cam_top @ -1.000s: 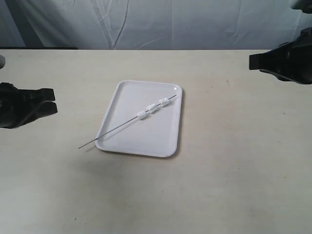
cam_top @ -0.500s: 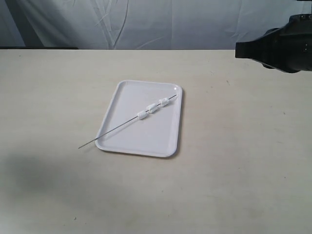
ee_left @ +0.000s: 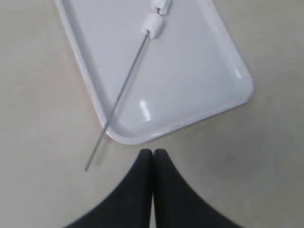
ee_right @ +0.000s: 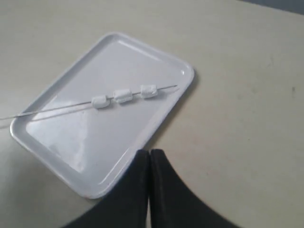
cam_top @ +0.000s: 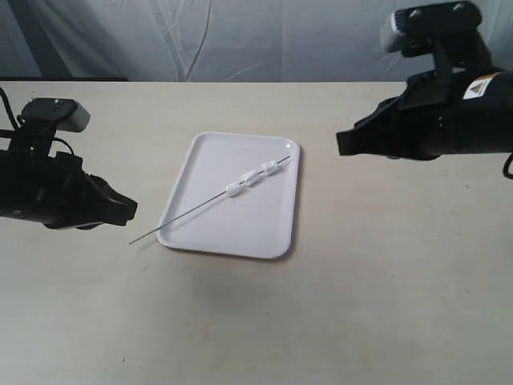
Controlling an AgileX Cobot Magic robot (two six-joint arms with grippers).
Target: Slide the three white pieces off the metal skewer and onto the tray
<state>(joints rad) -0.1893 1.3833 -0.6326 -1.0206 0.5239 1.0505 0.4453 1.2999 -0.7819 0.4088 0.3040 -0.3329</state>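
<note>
The white tray (cam_top: 208, 220) lies mid-table. Across it slants the thin metal skewer (cam_top: 192, 209), one end poking past the tray's near left rim onto the table. The three white pieces (cam_top: 251, 179) are threaded on its far half, close together. My left gripper (cam_top: 128, 210) hovers left of the skewer's bare end, shut and empty; its wrist view shows the skewer (ee_left: 124, 91), tray (ee_left: 204, 76) and left gripper (ee_left: 153, 153). My right gripper (cam_top: 341, 144) hangs right of the tray, shut and empty; its view shows the pieces (ee_right: 123, 96), tray (ee_right: 71, 137) and right gripper (ee_right: 150, 153).
The pale tabletop (cam_top: 385, 281) spreads around the tray. A grey cloth backdrop (cam_top: 240, 36) hangs behind the table's far edge.
Both arms have swung in toward the tray: the left from the left edge, out of the view half a second ago, the right from the far right corner. Tray, skewer and pieces have not moved.
</note>
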